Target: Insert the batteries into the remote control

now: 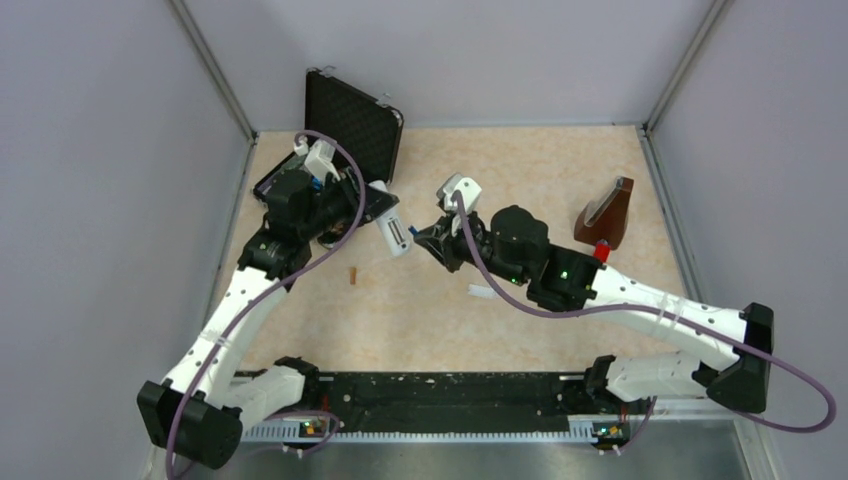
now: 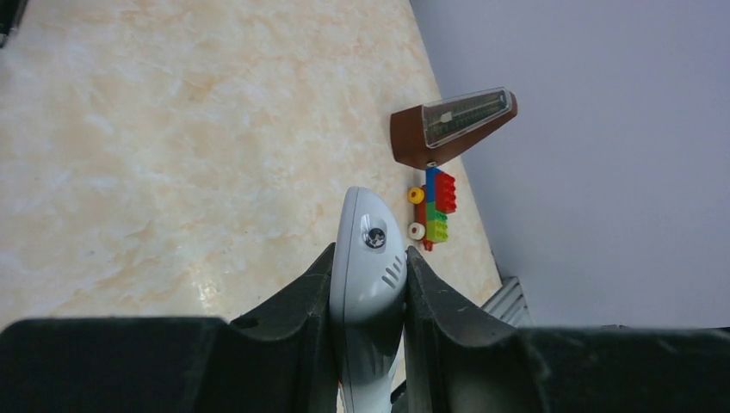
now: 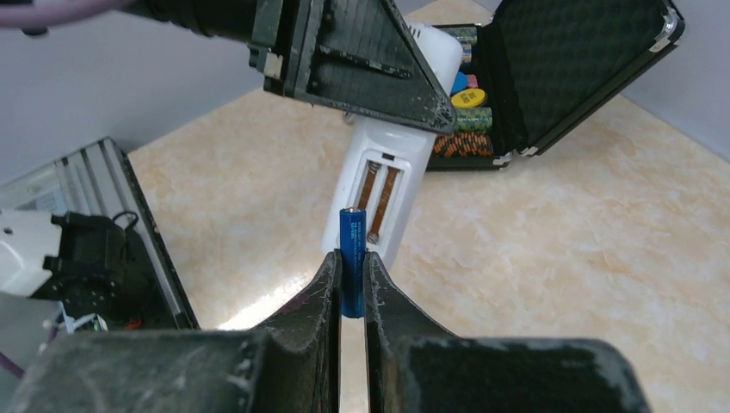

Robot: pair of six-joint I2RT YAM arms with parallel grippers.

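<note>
My left gripper [image 1: 385,215] is shut on the white-grey remote control [image 1: 394,233] and holds it above the table, tilted. In the left wrist view the remote [image 2: 368,284] sits clamped between both fingers. My right gripper [image 3: 350,258] is shut on the bright blue battery [image 3: 351,249], which stands upright between the fingers. The battery's tip is just in front of the lower end of the remote's [image 3: 379,194] open back slot, where two metal contacts show. The orange-brown battery [image 1: 353,275] lies on the table below the remote. In the top view the right gripper [image 1: 427,236] is right beside the remote.
An open black case [image 1: 350,125] holding coloured chips stands at the back left, also in the right wrist view [image 3: 559,69]. A small white flat cover [image 1: 481,292] lies near the right arm. A brown metronome [image 1: 607,215] and a toy block train [image 2: 433,206] stand at the right wall.
</note>
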